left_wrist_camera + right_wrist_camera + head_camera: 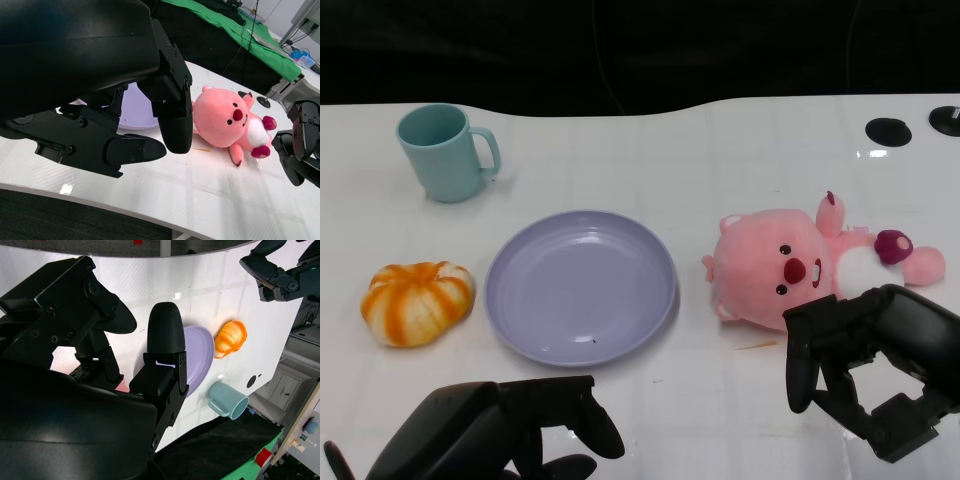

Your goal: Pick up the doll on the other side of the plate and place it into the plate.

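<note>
The white surface [720, 160] carries the whole scene, and the biggest piece on it is the lavender plate [581, 286], sitting bare in the middle. Just right of the plate, on the robot's right side, lies the pink plush doll [800, 262], flat on its back with its face up, near the plate's rim but apart from it. That is the target, and it has not left the surface.

The right hand [865, 365] hovers just on the near side of the doll, its fingers [802, 372] nearly closed and holding nothing. In the head view its dark knuckles overlap the doll's lower edge, but whether they touch the plush cannot be told. The left hand [510, 435] sits low at the near edge, in front of the plate, fingers loosely parted and empty.

So this looks like the approach step: reach made, grasp not yet closed. The next move calls for the right hand to open, go forward and down over the doll's round head or belly, close around the soft body, lift it, then carry it left over the rim.

Off to the left, an orange-and-white pumpkin [418, 302] rests beside the plate, and a teal mug [447, 152] stands farther back.
</note>
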Available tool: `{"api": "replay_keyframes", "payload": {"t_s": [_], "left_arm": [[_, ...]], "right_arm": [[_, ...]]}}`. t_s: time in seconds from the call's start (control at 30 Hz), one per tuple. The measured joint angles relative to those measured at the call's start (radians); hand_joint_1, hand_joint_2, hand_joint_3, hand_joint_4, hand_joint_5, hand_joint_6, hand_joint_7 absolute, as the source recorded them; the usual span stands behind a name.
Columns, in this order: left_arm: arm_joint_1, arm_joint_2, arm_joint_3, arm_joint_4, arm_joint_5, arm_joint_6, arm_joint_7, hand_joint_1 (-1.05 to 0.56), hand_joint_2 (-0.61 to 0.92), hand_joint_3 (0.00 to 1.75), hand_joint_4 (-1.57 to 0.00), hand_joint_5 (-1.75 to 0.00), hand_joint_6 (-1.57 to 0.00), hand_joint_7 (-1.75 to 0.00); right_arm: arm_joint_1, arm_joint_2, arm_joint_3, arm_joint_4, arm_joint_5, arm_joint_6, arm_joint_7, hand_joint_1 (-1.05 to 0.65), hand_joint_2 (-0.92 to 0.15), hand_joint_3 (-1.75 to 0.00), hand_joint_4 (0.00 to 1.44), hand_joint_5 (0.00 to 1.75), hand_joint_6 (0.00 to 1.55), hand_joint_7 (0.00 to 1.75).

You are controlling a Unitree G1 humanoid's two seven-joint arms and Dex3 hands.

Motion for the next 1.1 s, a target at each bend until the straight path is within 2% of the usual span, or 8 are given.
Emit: {"api": "replay_keyframes", "payload": {"t_s": [0.7,0.77,0.93,1.0,1.1], "left_arm": [[-0.002,0.003,0.002,-0.001,-0.004,0.010,0.000,-0.22,0.92,0.41,-0.62,-1.71,-0.69,-1.00],[-0.002,0.004,0.002,-0.001,-0.004,0.010,0.000,-0.22,0.92,0.41,-0.62,-1.70,-0.69,-1.00],[-0.002,0.008,0.002,-0.001,-0.004,0.010,0.000,-0.21,0.92,0.41,-0.62,-1.70,-0.69,-0.99],[-0.003,0.010,0.003,-0.001,-0.005,0.010,0.000,-0.21,0.92,0.41,-0.62,-1.70,-0.69,-0.99],[-0.004,0.011,0.004,-0.001,-0.006,0.010,0.000,-0.21,0.92,0.41,-0.63,-1.70,-0.69,-0.99]], "right_arm": [[-0.005,-0.005,0.008,-0.003,-0.002,0.008,0.000,0.03,-0.40,-1.28,0.78,1.68,0.80,1.31],[-0.005,-0.005,0.008,-0.005,-0.002,0.012,0.000,0.03,-0.41,-1.28,0.77,1.66,0.79,1.30],[-0.006,0.000,0.008,-0.010,-0.001,0.047,-0.020,0.02,-0.41,-1.25,0.75,1.43,0.73,1.17],[-0.006,0.007,0.008,-0.023,-0.004,0.078,-0.041,0.01,-0.45,-1.16,0.71,1.37,0.67,1.07],[-0.008,0.023,0.007,-0.048,-0.016,0.156,-0.084,-0.03,-0.56,-0.93,0.62,1.34,0.61,0.93]]}}
